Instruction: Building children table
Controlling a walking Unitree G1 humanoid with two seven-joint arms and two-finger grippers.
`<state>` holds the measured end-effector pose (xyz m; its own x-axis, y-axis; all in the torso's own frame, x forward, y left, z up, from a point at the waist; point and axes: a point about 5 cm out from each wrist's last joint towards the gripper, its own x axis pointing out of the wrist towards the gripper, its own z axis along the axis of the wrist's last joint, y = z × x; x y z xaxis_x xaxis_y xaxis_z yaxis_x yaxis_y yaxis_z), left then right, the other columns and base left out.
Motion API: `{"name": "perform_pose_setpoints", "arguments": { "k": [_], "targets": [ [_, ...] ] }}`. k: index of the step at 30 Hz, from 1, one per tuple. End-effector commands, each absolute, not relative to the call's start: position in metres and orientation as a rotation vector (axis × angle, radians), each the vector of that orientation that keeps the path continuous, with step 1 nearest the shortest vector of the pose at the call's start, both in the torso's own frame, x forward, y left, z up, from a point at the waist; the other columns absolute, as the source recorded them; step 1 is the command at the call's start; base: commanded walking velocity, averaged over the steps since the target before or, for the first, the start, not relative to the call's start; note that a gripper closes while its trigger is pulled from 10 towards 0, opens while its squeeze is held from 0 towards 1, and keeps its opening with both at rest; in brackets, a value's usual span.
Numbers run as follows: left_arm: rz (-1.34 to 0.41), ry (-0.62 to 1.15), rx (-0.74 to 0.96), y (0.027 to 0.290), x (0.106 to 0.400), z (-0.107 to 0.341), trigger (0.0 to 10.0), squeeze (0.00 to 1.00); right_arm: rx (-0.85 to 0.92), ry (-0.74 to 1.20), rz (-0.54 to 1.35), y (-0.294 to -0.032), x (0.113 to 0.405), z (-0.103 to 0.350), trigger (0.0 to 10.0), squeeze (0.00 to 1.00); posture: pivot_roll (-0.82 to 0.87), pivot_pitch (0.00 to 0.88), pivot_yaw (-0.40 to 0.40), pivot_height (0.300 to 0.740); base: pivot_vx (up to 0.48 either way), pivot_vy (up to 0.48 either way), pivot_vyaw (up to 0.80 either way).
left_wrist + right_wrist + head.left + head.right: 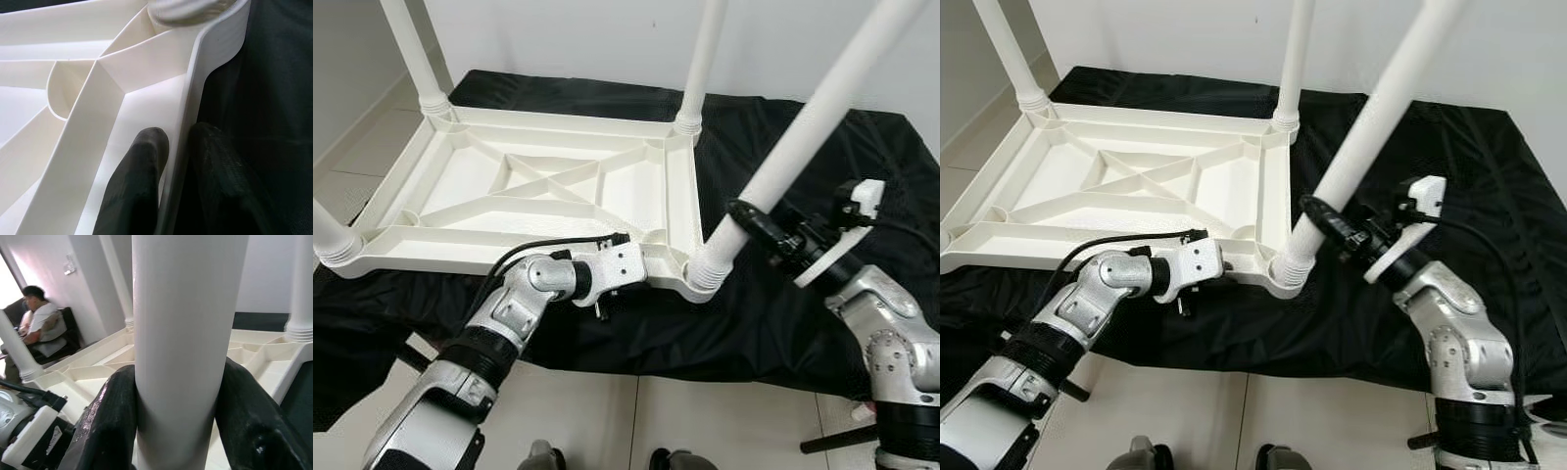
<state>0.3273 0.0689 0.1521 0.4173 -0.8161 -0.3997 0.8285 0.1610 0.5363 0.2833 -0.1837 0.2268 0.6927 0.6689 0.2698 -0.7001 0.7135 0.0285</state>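
Upturned white table (538, 186) on a black cloth (803, 176), tiled floor, white walls.
Left gripper (178, 161) pinches its rim; right gripper (176, 426) clamps the near leg (803, 137).

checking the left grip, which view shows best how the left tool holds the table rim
The left wrist view: the left tool has one finger inside the white rim and one outside, over the black cloth. Both eye views show that tool from the side, fingers hidden behind its wrist.
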Motion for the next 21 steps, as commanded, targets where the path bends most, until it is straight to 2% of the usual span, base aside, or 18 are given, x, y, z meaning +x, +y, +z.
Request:
{"name": "perform_pose_setpoints", "arguments": {
  "k": [1,21],
  "targets": [
    [-1.175,0.069,0.8,0.075,0.323,0.142,10.0,0.0,0.118,-0.275,0.783,-0.183,0.286,0.233,10.0,0.0,-0.05,0.148,-0.037,0.74,0.0,0.0,0.0],
    [-1.134,0.069,0.795,0.079,0.318,0.149,10.0,0.0,0.035,-0.192,0.84,-0.179,0.287,0.213,10.0,0.0,-0.05,0.154,-0.049,0.74,0.0,0.0,0.0]
  ]
}}
